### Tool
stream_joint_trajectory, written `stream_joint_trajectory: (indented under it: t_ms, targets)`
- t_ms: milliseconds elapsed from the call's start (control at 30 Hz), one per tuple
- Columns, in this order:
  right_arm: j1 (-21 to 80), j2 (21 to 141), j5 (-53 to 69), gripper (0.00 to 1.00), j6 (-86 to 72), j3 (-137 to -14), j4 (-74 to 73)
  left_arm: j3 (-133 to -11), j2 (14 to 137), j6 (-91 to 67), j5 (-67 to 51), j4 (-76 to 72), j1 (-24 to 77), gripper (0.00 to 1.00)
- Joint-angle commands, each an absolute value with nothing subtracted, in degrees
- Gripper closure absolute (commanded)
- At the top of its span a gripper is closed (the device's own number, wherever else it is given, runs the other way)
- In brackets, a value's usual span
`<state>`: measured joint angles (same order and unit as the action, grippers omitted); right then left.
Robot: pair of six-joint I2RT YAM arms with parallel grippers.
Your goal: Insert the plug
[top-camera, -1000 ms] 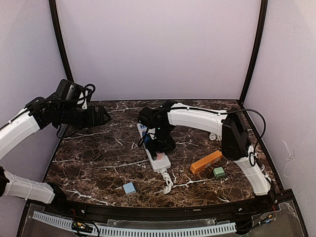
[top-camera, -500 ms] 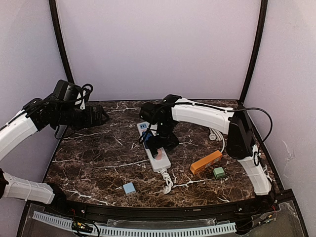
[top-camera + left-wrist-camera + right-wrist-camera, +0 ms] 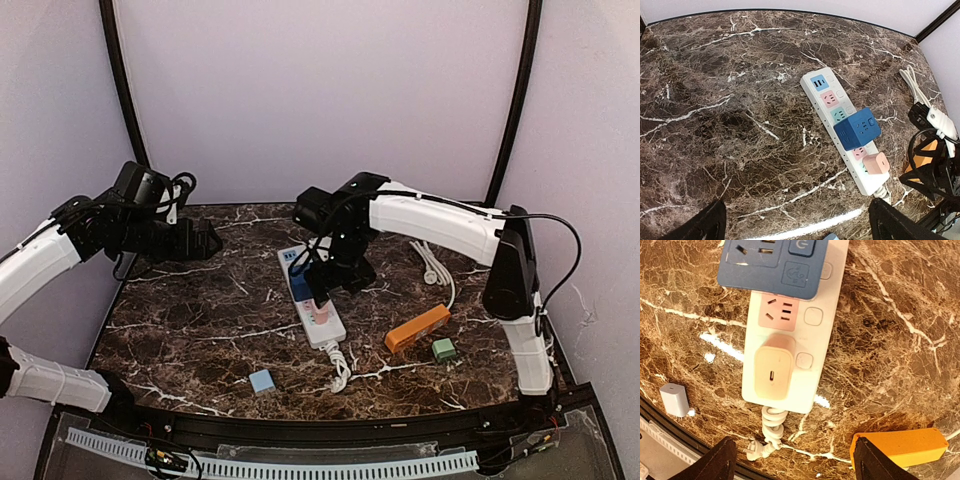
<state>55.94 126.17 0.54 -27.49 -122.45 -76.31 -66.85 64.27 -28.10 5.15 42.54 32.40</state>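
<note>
The peach plug (image 3: 320,313) (image 3: 876,163) (image 3: 773,367) stands in the last socket of the white power strip (image 3: 331,336) (image 3: 812,92) (image 3: 827,315), the one nearest its coiled cord (image 3: 340,368) (image 3: 770,432). The strip lies diagonally at mid-table (image 3: 180,310), cord end toward the near edge. A blue cube adapter (image 3: 299,288) (image 3: 857,128) (image 3: 772,260) sits two sockets farther back.

The right gripper (image 3: 335,285) (image 3: 792,445) hangs above the plug. Its fingers (image 3: 715,462) are spread wide to either side and hold nothing.

The left gripper (image 3: 205,240) (image 3: 800,220) is raised over the table's left rear, well apart from the strip. Its fingers (image 3: 705,222) are fully spread and empty.

To the strip's right, bare marble separates it from an orange block (image 3: 417,328) (image 3: 900,445) and a green block (image 3: 443,349). A pale blue block (image 3: 262,381) (image 3: 675,399) lies near the front edge, left of the cord. A white cable (image 3: 435,265) (image 3: 912,85) lies along the right rear.
</note>
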Motion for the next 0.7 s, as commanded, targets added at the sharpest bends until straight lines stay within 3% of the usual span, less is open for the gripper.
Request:
stream_joint_trajectory:
  t_ms: [0,200,667]
  targets:
    - [54.6,121.2,-3.1,0.19,-30.7,-119.1,-76.9,-69.5,66.1,-24.2,3.3,44.2,32.2,0.0]
    - [51.2,113.6,-5.1,0.16,-36.6,-112.3,-75.3,-70.6,67.7,-23.4,0.5,42.4,32.8,0.0]
    - [40.5,92.1,2.7,0.24,-53.8,-81.7,-63.4,-75.6,76.9,-16.8,0.3,41.7,43.0,0.0]
